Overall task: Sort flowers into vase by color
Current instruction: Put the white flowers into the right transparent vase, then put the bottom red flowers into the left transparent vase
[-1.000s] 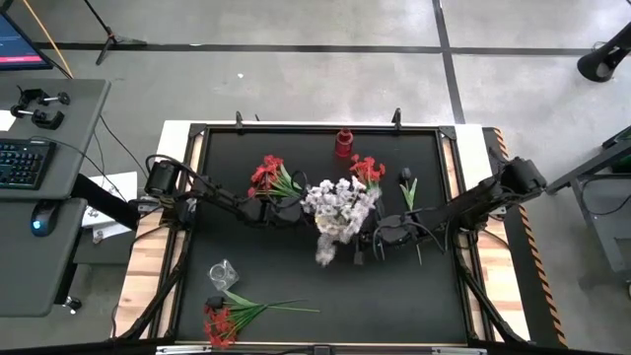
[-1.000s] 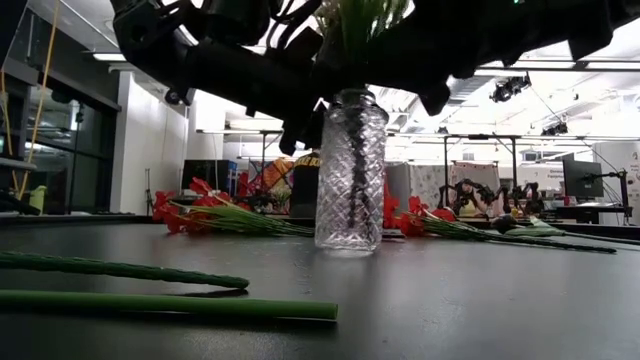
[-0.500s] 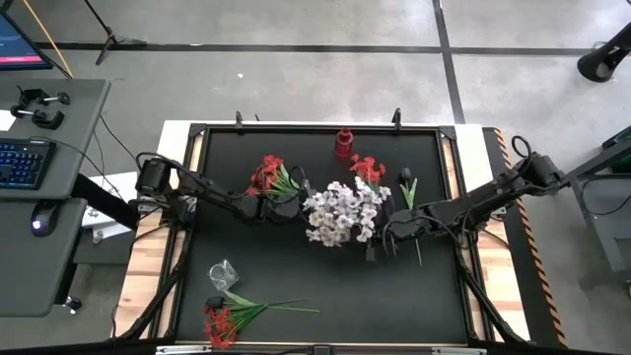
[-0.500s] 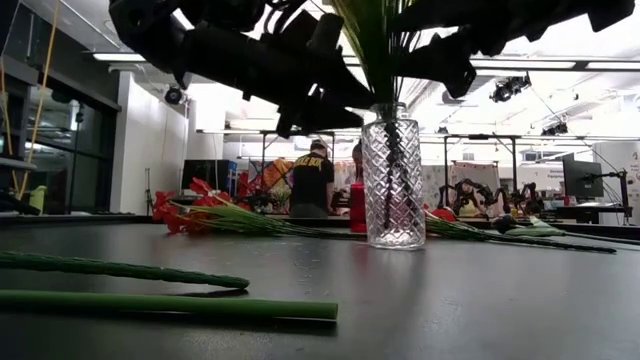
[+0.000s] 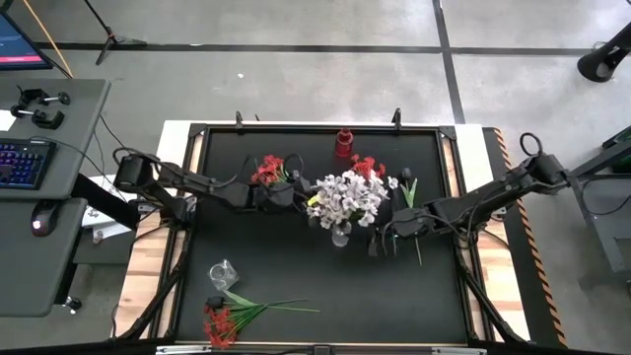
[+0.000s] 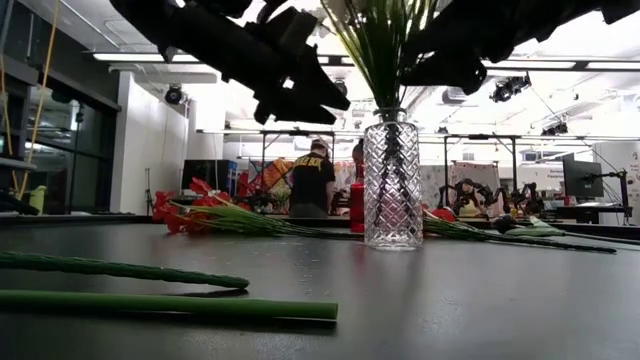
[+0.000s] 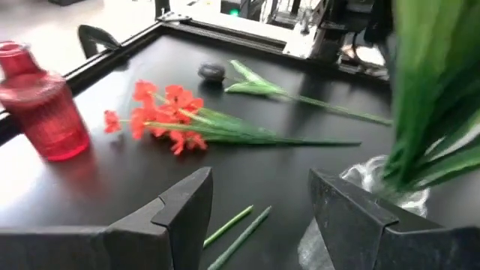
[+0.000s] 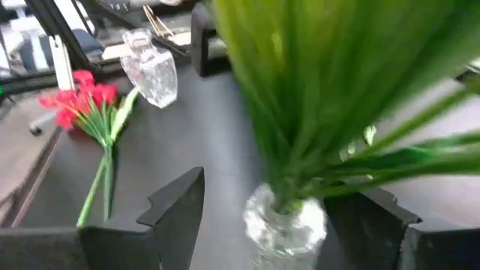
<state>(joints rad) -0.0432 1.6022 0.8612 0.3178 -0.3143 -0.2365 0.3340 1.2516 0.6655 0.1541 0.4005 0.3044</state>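
Clear cut-glass vase [image 6: 392, 180] stands upright near the middle of my black surface [image 5: 296, 266], holding the white flowers [image 5: 350, 197]; their green stems fan out above its mouth in the low view.

Left claw [image 5: 286, 193] hangs just beside the white blooms on their left, fingers [image 7: 180, 206] spread wide and gripping nothing; past them I see the vase base off to one side. Right claw [image 5: 385, 237] sits just right of the vase, also released, its fingers [image 8: 176, 199] standing apart on either side of the vase without touching it.

Behind the vase lie a red bunch [image 5: 268, 170], another red bunch [image 5: 367, 168], and the dark bloom [image 5: 404, 176] with its stem running toward me. A red vase [image 5: 343, 143] stands close to the far edge. Near the front left edge are a small clear vase [image 5: 223, 273] standing upright and a third red bunch [image 5: 222, 318], touching the rim there.

Open room: the front right quarter and the front centre strip are bare. A person [image 6: 312, 185] stands in the room beyond.
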